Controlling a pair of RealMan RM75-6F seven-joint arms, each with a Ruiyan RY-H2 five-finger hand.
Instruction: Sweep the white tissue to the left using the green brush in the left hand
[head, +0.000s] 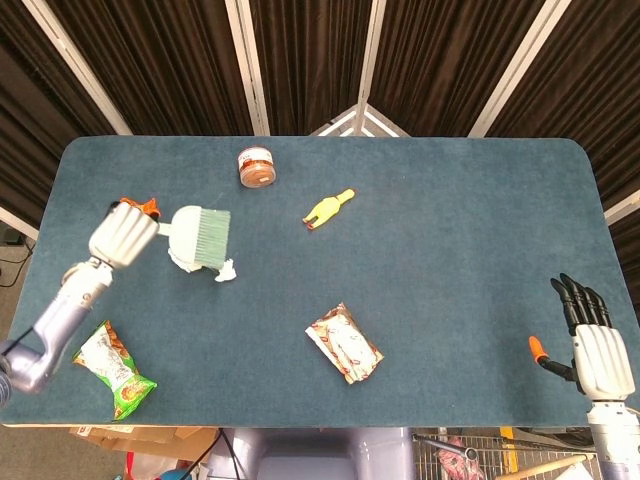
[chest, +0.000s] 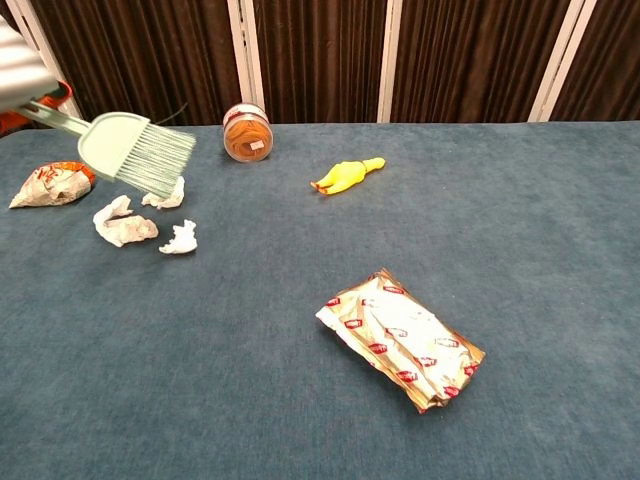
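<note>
Bristles of the green brush, gripped in the left hand, are hovering over the white tissue scraps near the worktop's left edge; next, probably, lowering and dragging leftward.

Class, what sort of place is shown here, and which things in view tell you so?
Probably a robot test room: a blue felt-topped table before dark curtains, scattered with unrelated props such as a rubber chicken and snack packet.

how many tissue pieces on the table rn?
3 in chest view: tissue piece furthest left, second piece to its right, third piece behind them, at the green brush bristles. The brush may hide more.
</note>
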